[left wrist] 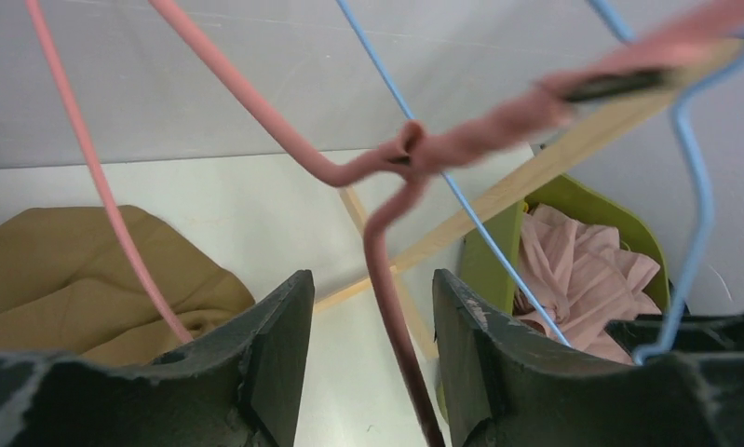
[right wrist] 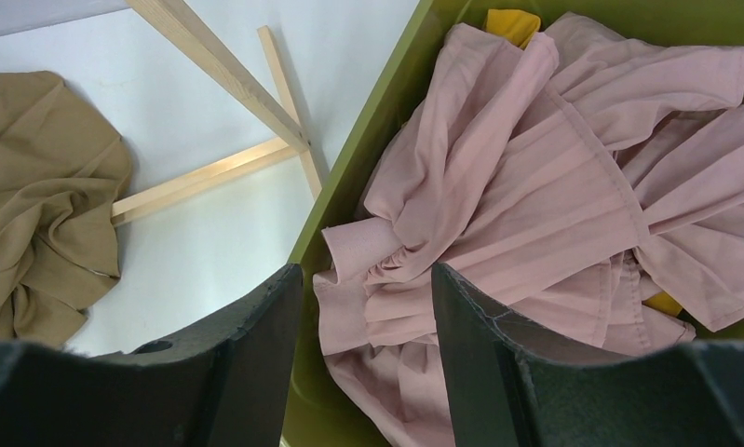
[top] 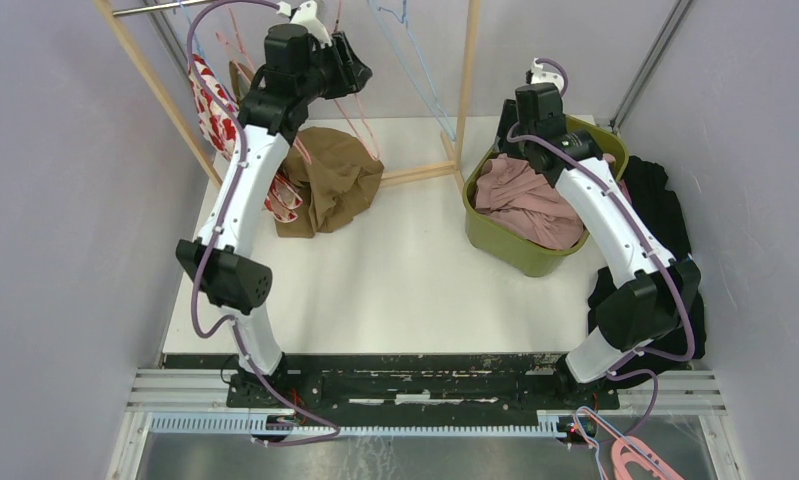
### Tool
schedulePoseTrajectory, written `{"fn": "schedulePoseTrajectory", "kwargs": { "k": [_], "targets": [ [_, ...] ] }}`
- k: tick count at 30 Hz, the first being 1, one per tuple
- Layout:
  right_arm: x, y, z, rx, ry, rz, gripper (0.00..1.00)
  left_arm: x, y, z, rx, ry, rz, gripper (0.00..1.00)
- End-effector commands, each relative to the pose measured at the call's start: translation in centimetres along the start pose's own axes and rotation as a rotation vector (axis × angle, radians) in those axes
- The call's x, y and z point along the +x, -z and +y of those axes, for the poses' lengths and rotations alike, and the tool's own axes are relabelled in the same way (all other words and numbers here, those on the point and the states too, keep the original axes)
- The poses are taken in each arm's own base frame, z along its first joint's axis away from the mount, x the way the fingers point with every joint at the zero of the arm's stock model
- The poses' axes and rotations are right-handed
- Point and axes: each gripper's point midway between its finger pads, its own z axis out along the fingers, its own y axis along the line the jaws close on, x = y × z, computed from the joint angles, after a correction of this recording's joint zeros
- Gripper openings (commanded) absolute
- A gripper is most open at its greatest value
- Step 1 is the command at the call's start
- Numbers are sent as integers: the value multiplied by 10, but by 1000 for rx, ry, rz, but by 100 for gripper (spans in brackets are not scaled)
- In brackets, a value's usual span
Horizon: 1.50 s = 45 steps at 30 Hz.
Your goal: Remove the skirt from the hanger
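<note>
A tan skirt (top: 330,180) lies heaped on the white table under the wooden rack; it also shows in the left wrist view (left wrist: 70,270) and the right wrist view (right wrist: 42,196). A pink wire hanger (left wrist: 386,158) hangs in front of my left gripper (left wrist: 372,298), and one of its thin arms runs down into the tan cloth. My left gripper (top: 347,65) is raised at the rack and open. The hanger's stem passes between its fingers without being clamped. My right gripper (right wrist: 366,289) is open and empty over the green bin's rim.
A green bin (top: 495,235) at the right holds a pink pleated garment (right wrist: 535,186). A blue wire hanger (left wrist: 689,186) hangs beside the pink one. A red and white patterned garment (top: 210,110) hangs at the left. The wooden rack's post (top: 465,80) stands mid-table. Black cloth (top: 665,200) lies far right.
</note>
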Motion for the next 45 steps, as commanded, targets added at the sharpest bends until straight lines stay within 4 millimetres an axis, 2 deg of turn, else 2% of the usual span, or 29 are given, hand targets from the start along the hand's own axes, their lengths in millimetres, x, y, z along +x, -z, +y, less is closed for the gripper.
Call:
{"fn": "schedulePoseTrajectory", "kwargs": {
  "k": [1, 6, 8, 14, 20, 24, 27, 31, 40, 45],
  "targets": [
    [-21, 15, 3, -29, -6, -78, 59, -48, 55, -41, 115, -120, -151, 61],
    [-18, 15, 3, -34, -1, -74, 59, -53, 73, -64, 191, -153, -176, 70],
    [-17, 15, 2, -34, 3, -72, 59, -54, 79, -71, 205, -163, -183, 71],
    [-13, 17, 0, -32, 10, -71, 59, -52, 99, -73, 155, -211, -194, 71],
    [-11, 18, -1, -35, 15, -69, 59, -72, 148, -56, 24, -225, -297, 67],
    [-8, 16, 1, -41, 13, -60, 59, -87, 187, -31, -123, -220, -408, 65],
    [-7, 14, 3, -51, 6, -53, 59, -94, 205, -11, -244, -204, -464, 65],
    [-7, 13, 9, -74, 0, -48, 59, -87, 202, 16, -383, -173, -441, 65],
    [-11, 17, 18, -113, 11, -56, 59, -86, 173, 41, -518, -139, -444, 61],
    [-9, 18, 20, -124, 23, -56, 59, -87, 168, 56, -604, -142, -462, 61]
  ]
}}
